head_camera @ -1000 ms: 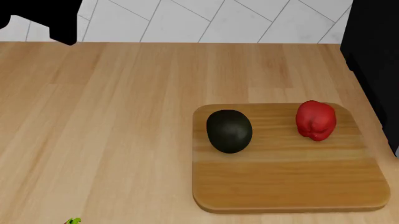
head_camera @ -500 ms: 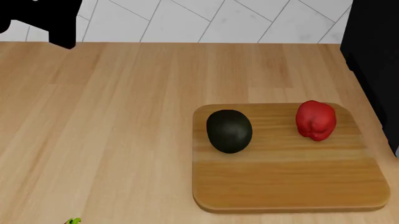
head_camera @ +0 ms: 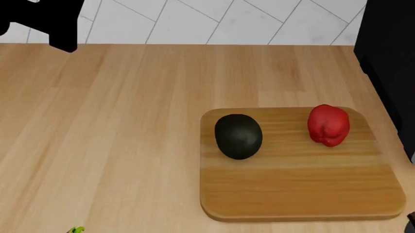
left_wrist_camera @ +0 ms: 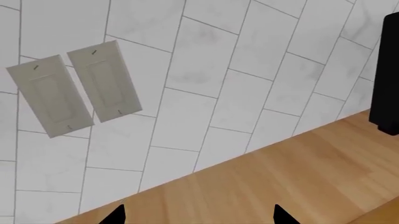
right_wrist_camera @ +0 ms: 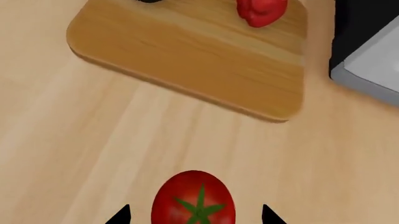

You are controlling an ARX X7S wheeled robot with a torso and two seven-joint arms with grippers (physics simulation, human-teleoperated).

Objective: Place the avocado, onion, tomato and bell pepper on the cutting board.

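no readable text, no labels, no brands, no numbers on anything

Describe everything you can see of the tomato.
The tomato shows only in the right wrist view: glossy, bright red, round, with a green star-shaped calyx facing the camera. It sits on the light wooden countertop, off the cutting board, lying between the right gripper's two dark fingertips. Whether they touch it cannot be told.

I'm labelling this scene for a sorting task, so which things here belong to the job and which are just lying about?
Part of the job:
- light brown wooden cutting board
- dark green egg-shaped avocado, on the board
- red lobed bell pepper, on the board
- glossy red round tomato, on the counter, off the board

Just lying about:
- white wall plates
- grey and black appliance beside the board
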